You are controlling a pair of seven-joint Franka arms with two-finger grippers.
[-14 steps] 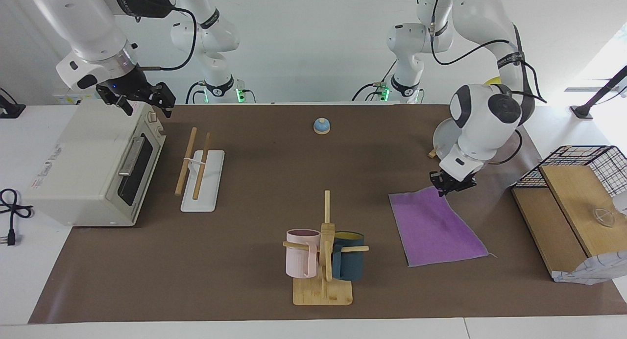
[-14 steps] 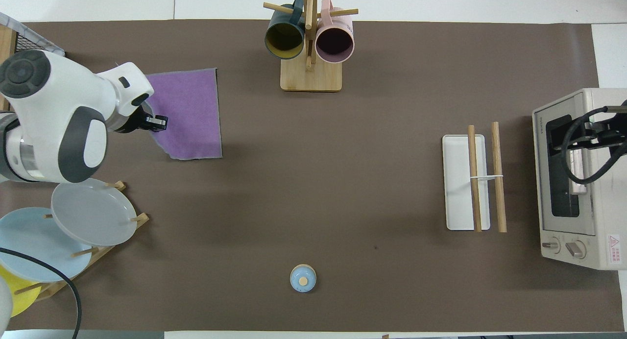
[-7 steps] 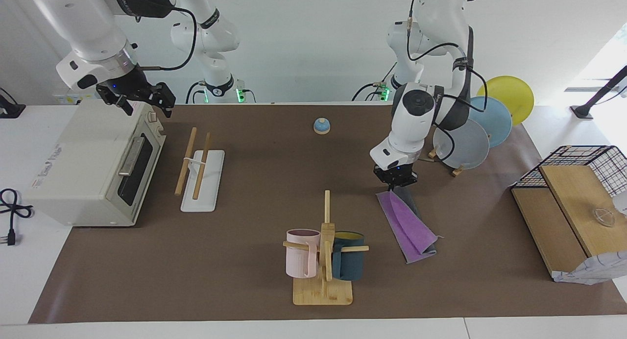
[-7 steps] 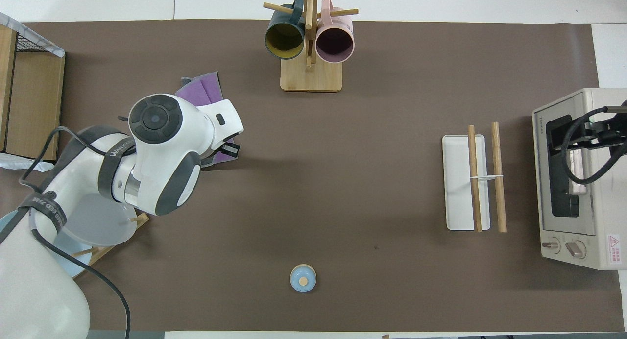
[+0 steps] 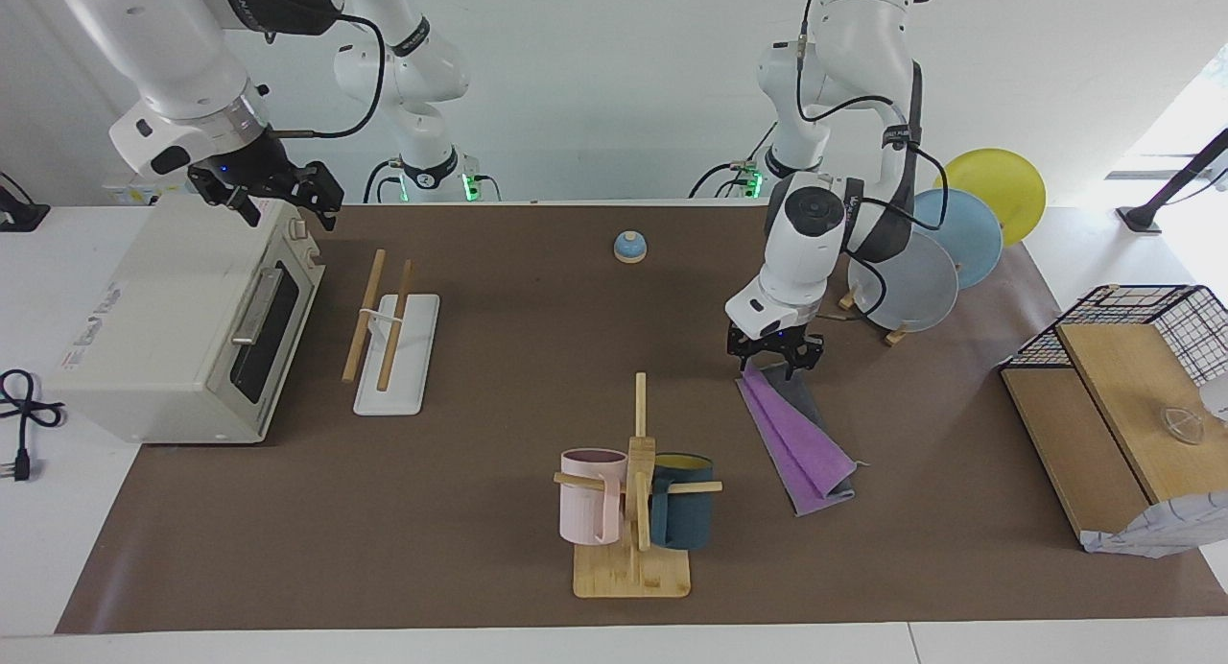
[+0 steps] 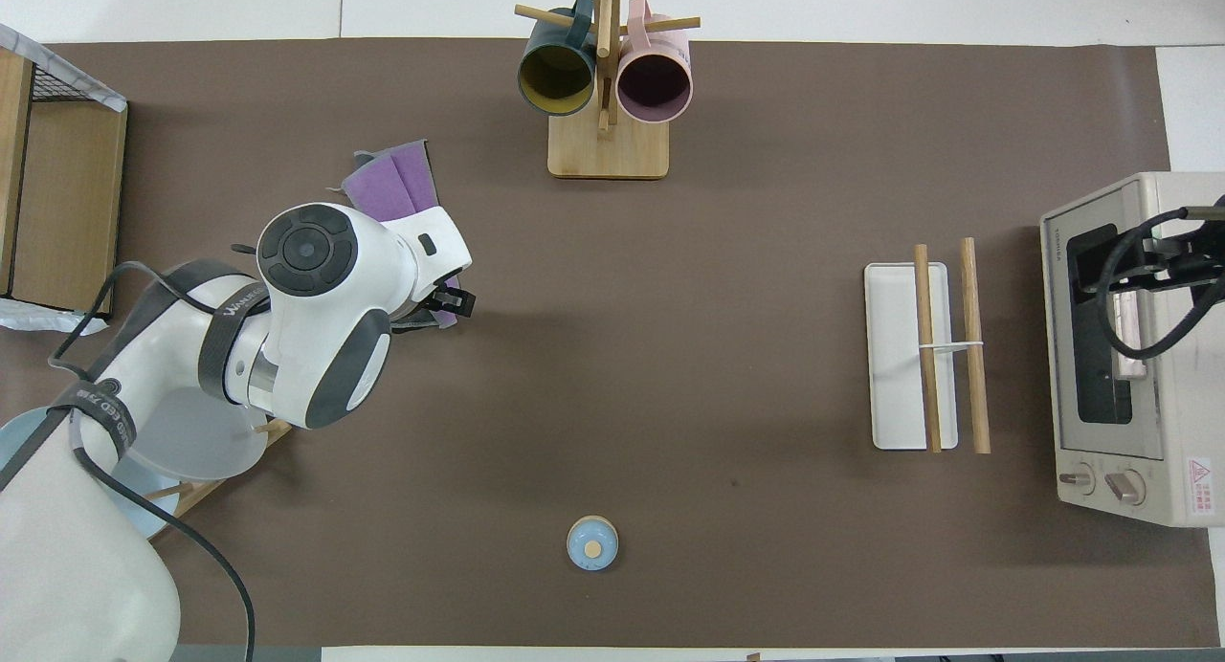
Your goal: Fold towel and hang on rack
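Purple cloth, the towel [image 5: 798, 436], lies folded into a narrow slanted strip on the brown mat [image 5: 499, 357], right of centre in the facing view, with its grey underside showing along one edge. It rests between the bamboo mug stand [image 5: 633, 510] and the plates [image 5: 921, 271] on their small holder. In the overhead view the towel [image 6: 392, 179] sits upper left, largely covered by the arm above it.

Directly over the towel's upper end hangs the left gripper [image 5: 773, 355]. Its arm drops from the top of the facing view, bends at the white elbow joint and points the wrist straight down. The fingers stand spread apart, tips just above the cloth, and nothing is held between them. In the overhead view the left gripper [image 6: 448, 303] peeks out to the right of the round wrist housing.

At the upper left of the facing view, the right gripper [image 5: 278, 192] waits above the top of the toaster oven [image 5: 182, 319], its arm angled down from the corner; its fingers are parted and hold nothing.

Just beside the oven stands the rack [image 5: 389, 333], two pale wooden rods over a white base, bare of cloth. In the overhead view the rack [image 6: 933, 356] sits at right centre.
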